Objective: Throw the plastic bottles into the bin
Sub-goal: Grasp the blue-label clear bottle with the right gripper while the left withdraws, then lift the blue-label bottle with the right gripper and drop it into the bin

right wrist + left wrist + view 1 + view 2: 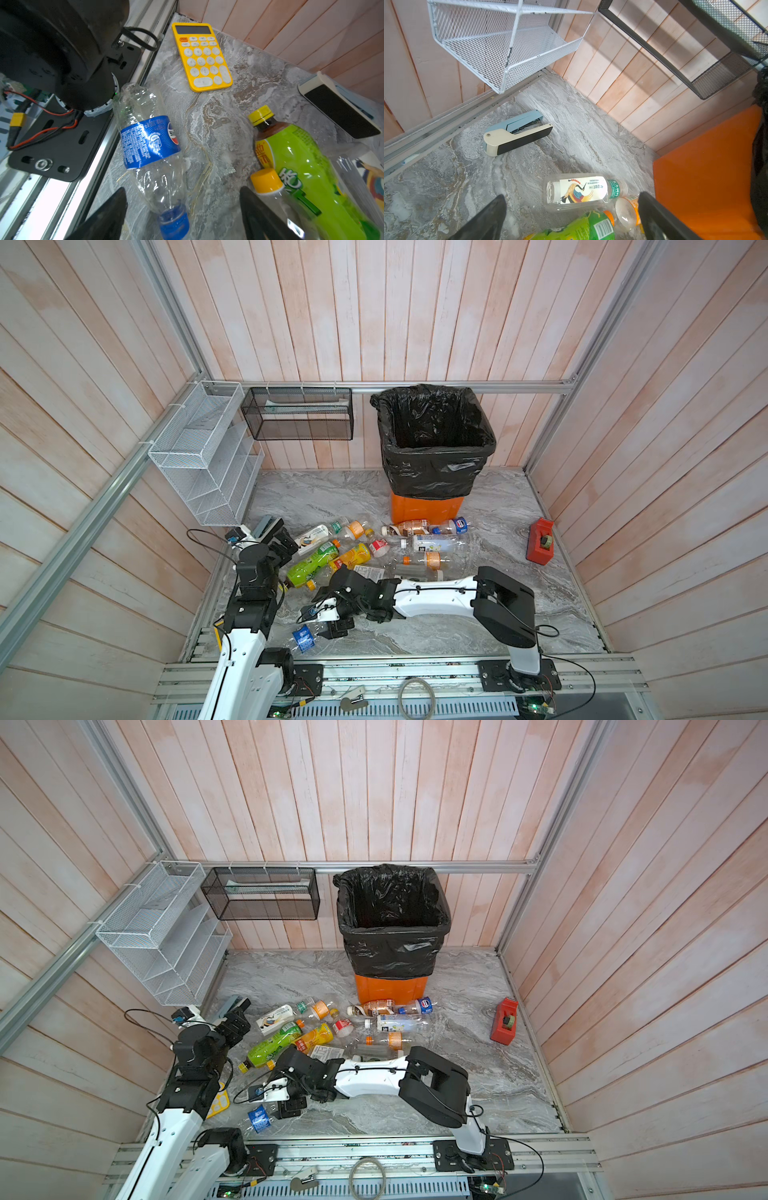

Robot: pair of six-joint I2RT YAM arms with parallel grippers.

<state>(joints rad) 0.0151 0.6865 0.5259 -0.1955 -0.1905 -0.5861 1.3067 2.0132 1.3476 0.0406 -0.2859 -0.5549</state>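
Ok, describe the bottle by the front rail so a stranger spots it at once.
Find the metal rail along the front edge. Just beyond it, left of centre, a crushed clear bottle lies alone under the right gripper. Unlike the pile before the bin, it sits apart, with a blue label.

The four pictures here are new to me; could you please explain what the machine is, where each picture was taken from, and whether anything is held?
It is a robot with two arms, each ending in a two-fingered claw. Two pictures look down on the whole scene; two come from cameras on the wrists. On the grey table lie plastic bottles, meant for the orange bin, plus a yellow calculator, a stapler and a red tape dispenser. Nothing is held: the left claw is open, and the right claw stands open with the neck of a blue-labelled bottle between its fingers.
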